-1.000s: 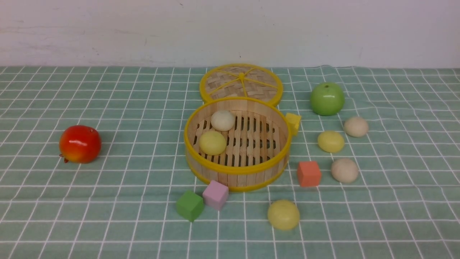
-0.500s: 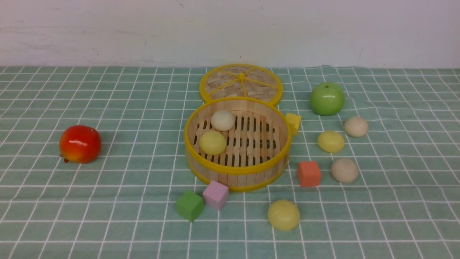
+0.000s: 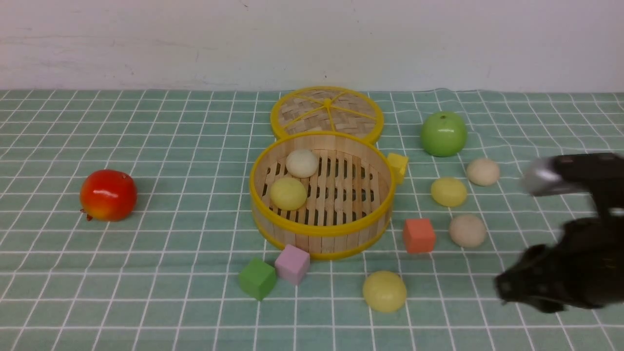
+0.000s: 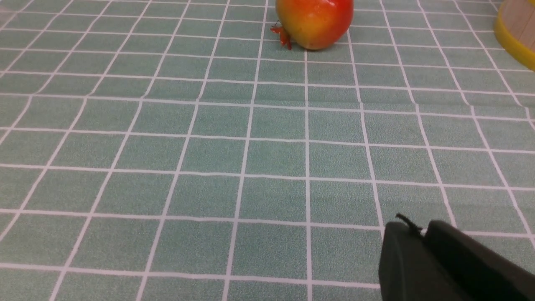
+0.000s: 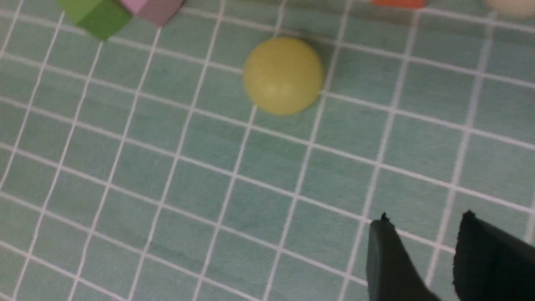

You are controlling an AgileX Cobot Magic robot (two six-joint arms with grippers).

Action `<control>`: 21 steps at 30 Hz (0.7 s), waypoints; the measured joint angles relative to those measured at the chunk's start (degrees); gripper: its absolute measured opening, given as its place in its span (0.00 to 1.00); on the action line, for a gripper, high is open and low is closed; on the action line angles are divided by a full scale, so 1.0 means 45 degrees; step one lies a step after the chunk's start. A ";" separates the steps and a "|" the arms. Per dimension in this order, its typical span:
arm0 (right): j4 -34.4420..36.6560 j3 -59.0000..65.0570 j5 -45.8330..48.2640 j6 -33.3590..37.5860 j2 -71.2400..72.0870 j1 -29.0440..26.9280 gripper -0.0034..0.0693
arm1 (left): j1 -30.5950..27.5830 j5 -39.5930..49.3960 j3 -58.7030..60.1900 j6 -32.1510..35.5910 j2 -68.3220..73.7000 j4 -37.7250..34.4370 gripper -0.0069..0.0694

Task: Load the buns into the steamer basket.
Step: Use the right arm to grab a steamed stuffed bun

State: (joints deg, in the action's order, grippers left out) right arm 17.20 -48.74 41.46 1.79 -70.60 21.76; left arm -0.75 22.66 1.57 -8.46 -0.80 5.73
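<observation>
Right of steamer basket (image 3: 321, 229): four buns (image 3: 449, 191) outside, two inside | right gripper (image 5: 422, 221) part-open, empty, near front yellow bun (image 5: 283, 75), probably readied to straddle it | left gripper (image 4: 418, 228) closed, empty, left of basket, seemingly parked clear

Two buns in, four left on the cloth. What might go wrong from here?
The right gripper stands partly open near the pale yellow dome-shaped bun; an off-centre close might squirt it away. The orange cube sits close beside the beige bun, so a grab there may catch it. A low carry might clip the rim of the bamboo steamer basket.
</observation>
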 joint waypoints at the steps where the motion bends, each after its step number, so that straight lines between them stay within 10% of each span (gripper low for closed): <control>1: -0.0070 -0.0439 0.0064 -0.0122 -0.0657 0.0401 0.38 | 0.0000 0.0000 0.0000 0.0000 0.0000 0.0000 0.17; 21: -0.0719 -0.4507 -0.0456 -0.2381 -0.6763 0.2037 0.41 | 0.0000 0.0000 0.0000 0.0000 0.0000 0.0000 0.19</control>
State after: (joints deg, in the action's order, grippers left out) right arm 13.97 -69.02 39.40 -8.93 -101.03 30.92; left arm -0.75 22.66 1.57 -8.46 -0.80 5.73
